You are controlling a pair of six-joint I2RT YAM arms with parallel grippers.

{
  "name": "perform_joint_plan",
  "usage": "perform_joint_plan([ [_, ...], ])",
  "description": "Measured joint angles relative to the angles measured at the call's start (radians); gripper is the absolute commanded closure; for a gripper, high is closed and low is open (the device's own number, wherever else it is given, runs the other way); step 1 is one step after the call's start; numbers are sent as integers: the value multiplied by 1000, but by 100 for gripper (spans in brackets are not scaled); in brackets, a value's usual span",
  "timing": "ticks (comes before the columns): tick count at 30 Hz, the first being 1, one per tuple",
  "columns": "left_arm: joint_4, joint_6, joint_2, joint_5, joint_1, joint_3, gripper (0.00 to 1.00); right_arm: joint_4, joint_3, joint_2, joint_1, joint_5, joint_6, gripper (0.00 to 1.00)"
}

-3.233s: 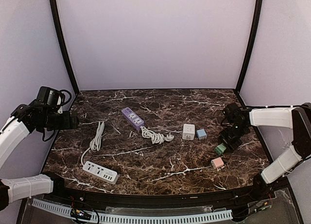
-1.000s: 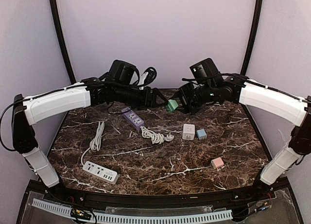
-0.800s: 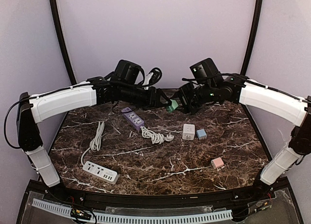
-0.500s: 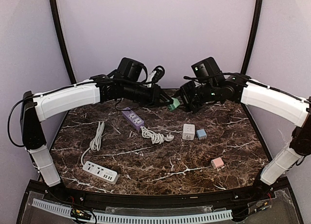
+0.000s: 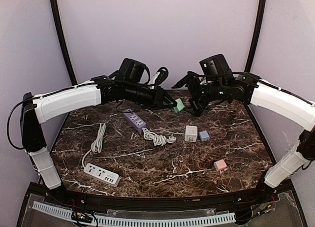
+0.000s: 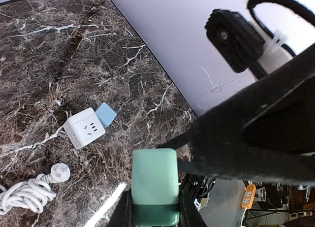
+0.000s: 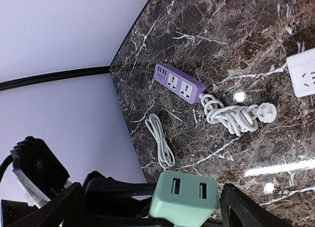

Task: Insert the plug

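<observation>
The plug is a pale green block (image 5: 178,106) held in the air above the back of the table, and my left gripper (image 5: 172,104) is shut on it. In the left wrist view the green plug (image 6: 154,185) sits between the jaws of the left gripper (image 6: 155,213). My right gripper (image 5: 191,96) stands open just to its right, its fingers apart from the block. In the right wrist view the plug's (image 7: 184,197) face with two slots fills the gap of the open right gripper (image 7: 151,191). A purple power strip (image 5: 134,119) lies below.
On the marble table lie a white power strip (image 5: 101,174), a white cable bundle (image 5: 98,138), a coiled white cord (image 5: 157,137), a white cube adapter (image 5: 191,133), a small blue adapter (image 5: 204,135) and a pink one (image 5: 220,164). Walls enclose the back and sides.
The left gripper closed on the green plug, then the right gripper opened and let go of it. The right arm has drawn back slightly to the right.
</observation>
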State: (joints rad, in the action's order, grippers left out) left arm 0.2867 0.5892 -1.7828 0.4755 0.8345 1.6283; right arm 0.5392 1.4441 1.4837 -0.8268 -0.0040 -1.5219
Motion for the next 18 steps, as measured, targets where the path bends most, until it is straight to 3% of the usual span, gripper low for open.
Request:
perform_joint_plan([
  [8,29,-86,82,15,0,-61,99,-87,-78,-148,34,-28,332,7],
  [13,45,-130,142,78,0,-64,99,-217,-232,-244,77,-193,660,7],
  [18,60,-146,192,156,-6,-66,99,-253,-271,-248,96,-404,893,8],
])
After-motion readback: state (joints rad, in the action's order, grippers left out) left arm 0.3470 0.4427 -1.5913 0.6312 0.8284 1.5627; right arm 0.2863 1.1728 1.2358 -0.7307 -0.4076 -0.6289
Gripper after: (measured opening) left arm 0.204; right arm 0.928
